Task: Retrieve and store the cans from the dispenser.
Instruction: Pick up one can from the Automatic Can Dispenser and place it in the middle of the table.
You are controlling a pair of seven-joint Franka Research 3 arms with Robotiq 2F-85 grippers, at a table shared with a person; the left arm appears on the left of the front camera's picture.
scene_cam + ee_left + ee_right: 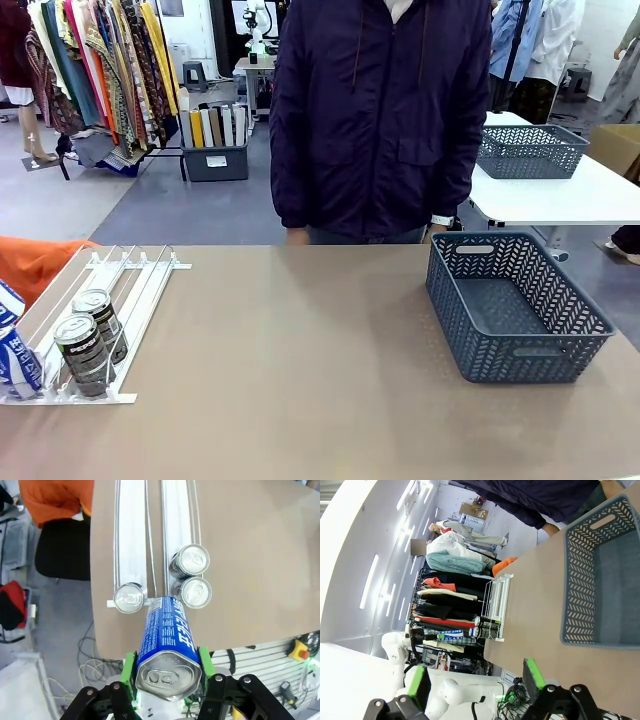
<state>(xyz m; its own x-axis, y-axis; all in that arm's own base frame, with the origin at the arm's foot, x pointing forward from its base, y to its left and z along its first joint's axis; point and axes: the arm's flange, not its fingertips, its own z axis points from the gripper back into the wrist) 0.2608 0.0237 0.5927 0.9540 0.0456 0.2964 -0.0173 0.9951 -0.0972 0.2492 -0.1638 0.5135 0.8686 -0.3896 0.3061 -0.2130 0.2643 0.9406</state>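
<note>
The dispenser (120,290) is a white wire rack at the table's left edge. Two dark cans (92,338) stand at its near stop, one behind the other. A blue can (18,365) stands in the lane beside them. In the left wrist view my left gripper (168,667) is shut on a blue POCARI SWEAT can (167,635), held above the rack's near end, silver top toward the camera. Below it three can tops show: one (129,597) in the left lane, two (194,575) in the right. My right gripper (475,677) is open and holds nothing, off the table's near side.
A dark grey perforated basket (500,240) with nothing in it stands at the table's right, also seen as the basket (580,580) in the right wrist view. A person in a dark jacket (380,110) stands at the far edge. Bare tabletop (300,350) lies between rack and basket.
</note>
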